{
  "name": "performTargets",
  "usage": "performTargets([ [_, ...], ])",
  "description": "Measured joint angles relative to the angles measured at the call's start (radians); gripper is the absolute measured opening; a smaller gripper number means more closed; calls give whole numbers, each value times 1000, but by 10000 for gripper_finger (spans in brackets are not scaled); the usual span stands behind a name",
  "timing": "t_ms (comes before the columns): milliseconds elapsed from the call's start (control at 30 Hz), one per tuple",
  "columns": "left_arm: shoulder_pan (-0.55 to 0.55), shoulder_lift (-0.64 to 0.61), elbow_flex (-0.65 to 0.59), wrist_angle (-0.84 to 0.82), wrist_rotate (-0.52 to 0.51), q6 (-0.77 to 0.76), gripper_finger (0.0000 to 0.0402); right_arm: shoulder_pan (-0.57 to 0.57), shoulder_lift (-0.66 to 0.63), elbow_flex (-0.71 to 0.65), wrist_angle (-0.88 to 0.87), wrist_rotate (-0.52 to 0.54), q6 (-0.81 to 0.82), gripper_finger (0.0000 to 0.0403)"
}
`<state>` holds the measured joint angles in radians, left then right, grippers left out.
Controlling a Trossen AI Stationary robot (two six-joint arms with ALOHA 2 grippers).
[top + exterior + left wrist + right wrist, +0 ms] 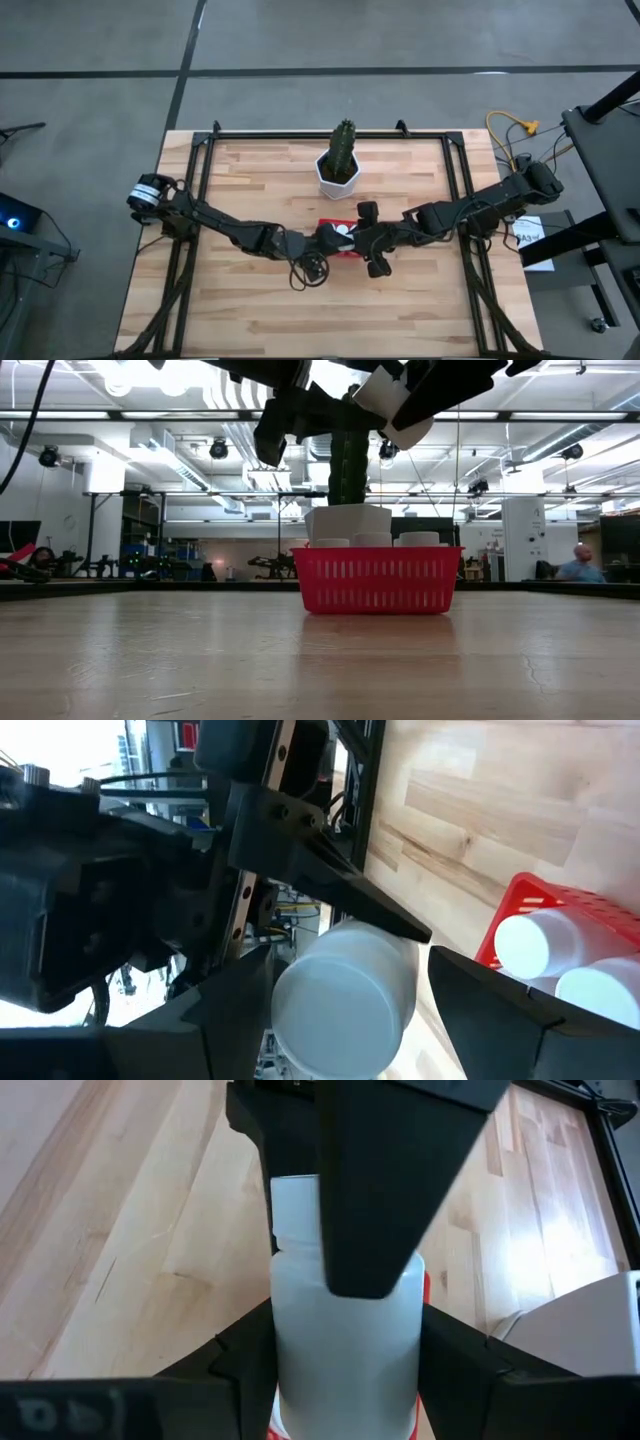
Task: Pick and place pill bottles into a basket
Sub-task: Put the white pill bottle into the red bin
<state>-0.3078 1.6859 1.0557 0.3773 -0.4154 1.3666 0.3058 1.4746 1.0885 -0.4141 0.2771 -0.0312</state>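
both hands meet over the red basket [378,580] mid-worktop [250,170]. right hand [345,1330] grasps a white pill bottle [345,1340]; left hand [340,1010] is open around the same bottle. basket contents partly hidden; capped bottles [372,541] show above its rim.

Low view, table-top level. Red basket [378,579] sits on the wooden table [200,660], slightly right of frame centre, slotted wall facing the camera. White caps of pill bottles [372,541] show above its rim; several visible, exact count unclear. Behind the basket, a white pot [348,518] with a green cactus [349,460] rising toward the top of the frame. Dark arm parts enter from the top edge, above the basket. One held bottle [395,405], tilted, at upper centre-right, well above the basket. A person [578,563] sits far right in the background.
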Motion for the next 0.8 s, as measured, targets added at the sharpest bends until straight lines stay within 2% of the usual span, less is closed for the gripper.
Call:
performTargets([
  [467, -2, 0, 0, -3, -13, 0, 245, 1, 0, 0, 0, -16, 1, 182],
  [800, -2, 0, -2, -12, -13, -8, 160, 2, 0, 0, -5, -16, -3, 182],
])
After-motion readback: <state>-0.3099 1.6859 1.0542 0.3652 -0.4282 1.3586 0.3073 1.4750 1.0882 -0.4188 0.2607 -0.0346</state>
